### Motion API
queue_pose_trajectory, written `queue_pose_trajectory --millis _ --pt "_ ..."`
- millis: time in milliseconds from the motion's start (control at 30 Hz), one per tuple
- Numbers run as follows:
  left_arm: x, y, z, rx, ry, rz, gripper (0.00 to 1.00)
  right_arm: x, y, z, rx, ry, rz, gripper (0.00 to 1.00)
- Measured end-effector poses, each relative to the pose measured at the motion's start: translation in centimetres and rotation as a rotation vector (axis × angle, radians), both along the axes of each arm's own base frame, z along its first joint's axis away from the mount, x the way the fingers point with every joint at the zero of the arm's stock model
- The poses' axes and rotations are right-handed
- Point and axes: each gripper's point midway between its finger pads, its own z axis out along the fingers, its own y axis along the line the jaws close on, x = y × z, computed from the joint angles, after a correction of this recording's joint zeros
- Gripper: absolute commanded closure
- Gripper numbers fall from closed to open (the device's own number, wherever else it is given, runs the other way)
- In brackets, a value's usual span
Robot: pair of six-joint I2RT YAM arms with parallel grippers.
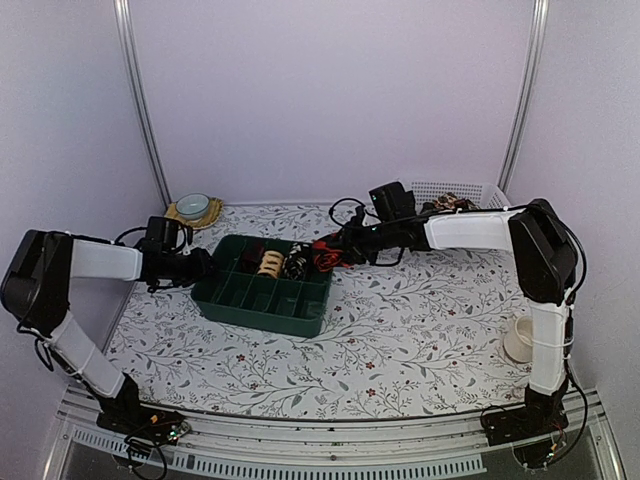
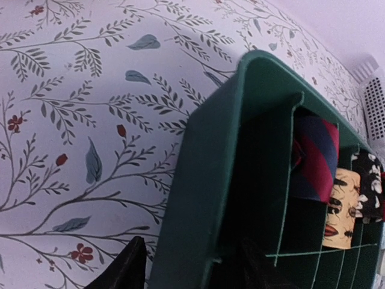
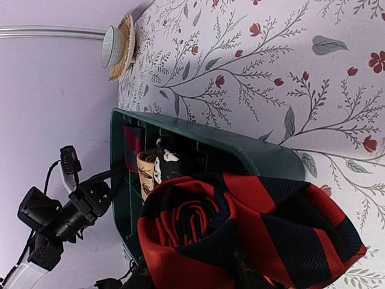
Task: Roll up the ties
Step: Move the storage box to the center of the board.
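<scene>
A green divided tray (image 1: 262, 300) holds three rolled ties in its back row: a red and navy striped coil (image 2: 313, 159), a tan patterned coil (image 2: 340, 208) and a black-and-white one (image 2: 367, 180). My left gripper (image 1: 205, 266) straddles the tray's left wall (image 2: 198, 198), one finger (image 2: 129, 265) outside and the other inside. It is open, and cloth shows between the outer finger and the wall. My right gripper (image 1: 335, 250) hovers over the tray's back right corner, shut on a rolled red tie with black stripes (image 3: 240, 235).
A white slotted basket (image 1: 455, 193) with dark fabric in it stands at the back right. A bowl on a woven mat (image 1: 193, 207) sits at the back left. A white cup (image 1: 518, 340) stands near the right arm's base. Purple walls close in the table.
</scene>
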Motion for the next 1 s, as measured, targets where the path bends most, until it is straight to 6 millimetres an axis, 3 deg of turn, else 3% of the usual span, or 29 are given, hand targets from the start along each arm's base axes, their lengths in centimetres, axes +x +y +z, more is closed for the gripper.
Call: queue_pose_trajectory --millis 367,667,1000 --pt "-5.0 -5.5 1.1 -0.028 -0.028 -0.048 0.54 -0.5 -0.7 -1.6 -0.174 -0.002 -0.023 0.67" --pt "-7.8 -6.3 0.0 -0.078 -0.025 0.008 0.55 -0.3 -1.3 -2.1 -0.266 -0.047 -0.042 0.67" --pt "-8.7 -7.6 0.1 -0.089 -0.040 0.026 0.55 -0.6 -2.1 -2.2 -0.365 -0.055 -0.039 0.66"
